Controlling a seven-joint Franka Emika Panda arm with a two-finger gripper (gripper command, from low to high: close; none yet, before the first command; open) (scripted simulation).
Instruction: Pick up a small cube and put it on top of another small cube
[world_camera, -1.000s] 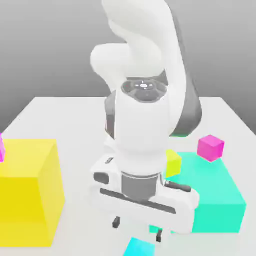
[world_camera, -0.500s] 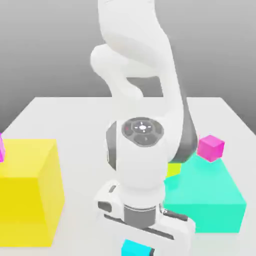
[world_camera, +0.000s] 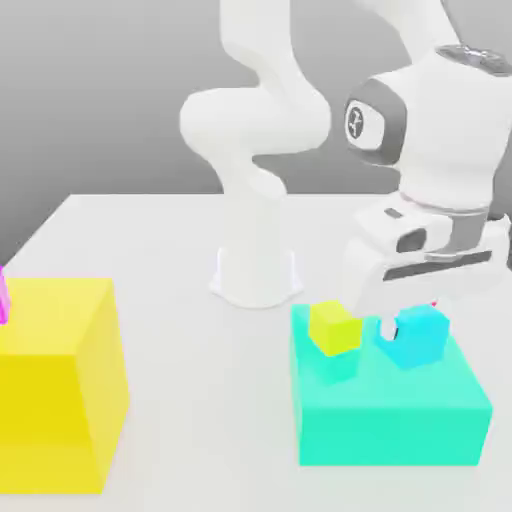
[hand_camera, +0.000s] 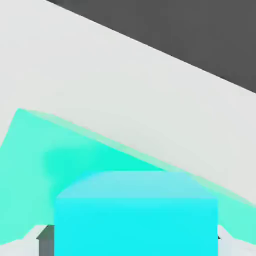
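- The gripper (world_camera: 410, 325) is clamped on the small bright cyan cube (world_camera: 417, 336), carrying it just above the top face of the large teal-green block (world_camera: 390, 410).
- In the hand view the small cyan cube (hand_camera: 136, 212) sits squarely between the fingers, with the teal block's top right behind it.
- A likely risk: the cube could be released beside its target, since a small magenta cube (world_camera: 436, 303) is almost hidden behind the gripper.
- A small yellow cube (world_camera: 334, 327) stands nearby on the same block; a drifting approach could knock it off onto the white desk (world_camera: 180, 330).
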